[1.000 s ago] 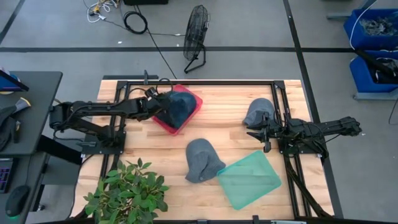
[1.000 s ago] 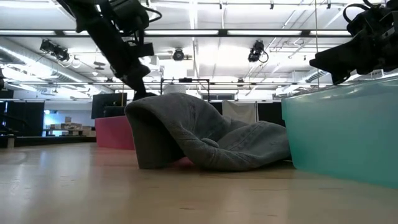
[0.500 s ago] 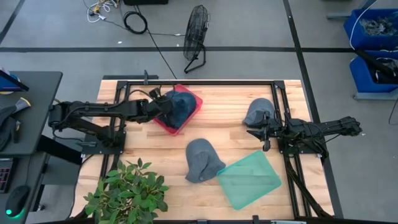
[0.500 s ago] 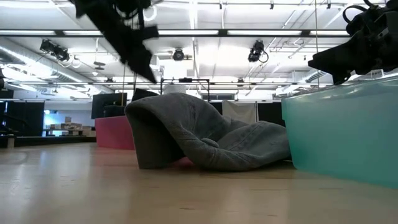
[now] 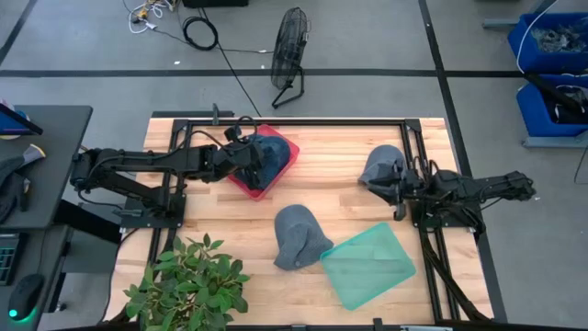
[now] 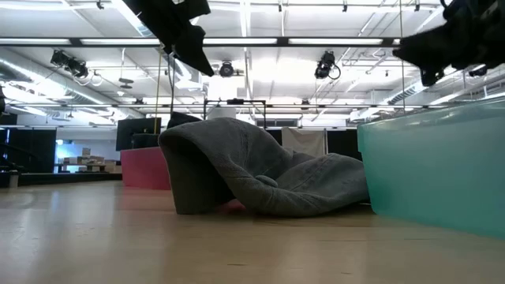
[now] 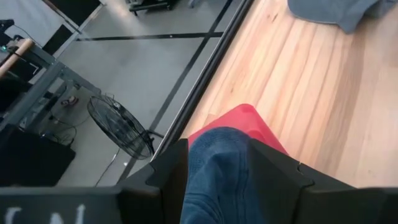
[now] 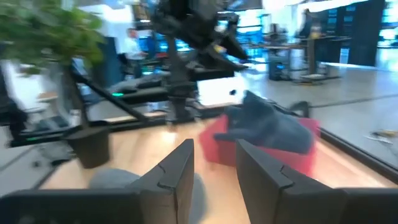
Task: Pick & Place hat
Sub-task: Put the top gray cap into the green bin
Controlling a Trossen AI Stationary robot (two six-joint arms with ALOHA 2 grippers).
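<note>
A blue hat [image 5: 266,158] lies in the red tray [image 5: 287,165] at the table's far left. My left gripper [image 5: 243,152] hovers open above its left part; in the left wrist view [image 7: 217,146] the hat [image 7: 217,180] shows between the fingers. A grey hat [image 5: 381,165] lies on the table at the far right. My right gripper [image 5: 384,187] is open and empty just near of it, raised off the table [image 6: 426,67]. A second grey hat [image 5: 299,237] lies mid-table, its edge against a teal tray [image 5: 367,265].
A potted plant [image 5: 188,285] stands at the near left corner. The black frame rails [image 5: 294,119] run along the table's far, left and right sides. Bare wood [image 5: 331,175] lies between the red tray and the far-right grey hat.
My left gripper has risen from down at the red tray to well above it and gone slightly toward the table's right. The blue hat stays in the tray. My right gripper has risen a little.
</note>
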